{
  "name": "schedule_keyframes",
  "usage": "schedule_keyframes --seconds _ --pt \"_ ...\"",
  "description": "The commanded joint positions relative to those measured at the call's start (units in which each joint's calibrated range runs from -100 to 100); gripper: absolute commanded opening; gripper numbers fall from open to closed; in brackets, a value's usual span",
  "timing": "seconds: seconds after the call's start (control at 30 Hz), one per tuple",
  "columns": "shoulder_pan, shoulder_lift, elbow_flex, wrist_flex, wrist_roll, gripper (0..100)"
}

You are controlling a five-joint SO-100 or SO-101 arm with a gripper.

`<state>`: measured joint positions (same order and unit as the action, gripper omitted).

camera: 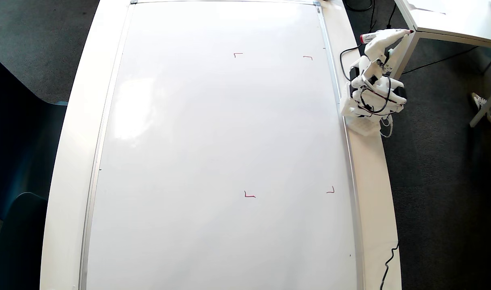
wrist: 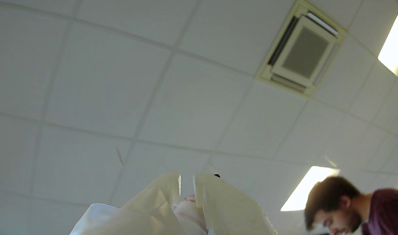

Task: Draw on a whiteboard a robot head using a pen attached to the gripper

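In the overhead view, the whiteboard (camera: 213, 141) fills the table, bare but for four red corner marks (camera: 249, 195). Well to its right, off the board, the folded arm's gripper (camera: 394, 37) pinches the pen (camera: 384, 36), which lies level above the floor.

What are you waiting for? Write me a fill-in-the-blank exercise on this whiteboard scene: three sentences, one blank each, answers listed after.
1. The whiteboard bears four small corner marks drawn in ___ ink.
2. In the overhead view, the arm sits folded beside the board's ___ edge.
3. The wrist view looks past the pincer up at the ___, where a vent is set.

Missing words: red; right; ceiling
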<state>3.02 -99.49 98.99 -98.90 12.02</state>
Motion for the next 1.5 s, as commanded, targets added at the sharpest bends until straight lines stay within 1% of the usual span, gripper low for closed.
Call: schedule_keyframes --seconds 0.0,0.8,0.93,0.97,1.0,1.1,1.13,1.27,1.3,1.43,1.47 --pt "0.3 0.5 0.3 -0.8 0.4 1" --pt "0.3 0.5 0.3 -0.5 0.0 1" --pt "0.4 0.5 -3.6 6.5 -7.9 1" --pt "0.3 0.5 -5.6 9.1 -9.4 1" --pt "0.3 0.5 -10.3 16.0 -11.7 1" --pt "0.3 0.5 -19.1 30.8 -13.6 1" --pt "0.3 0.5 -25.2 41.4 -14.6 1" --pt "0.2 1.7 -37.6 66.7 -16.1 1" --pt "0.2 3.6 -42.3 77.4 -16.0 1" --pt "0.2 10.5 -49.3 93.2 -15.7 1" --pt "0.2 15.4 -52.8 98.5 -15.7 1"
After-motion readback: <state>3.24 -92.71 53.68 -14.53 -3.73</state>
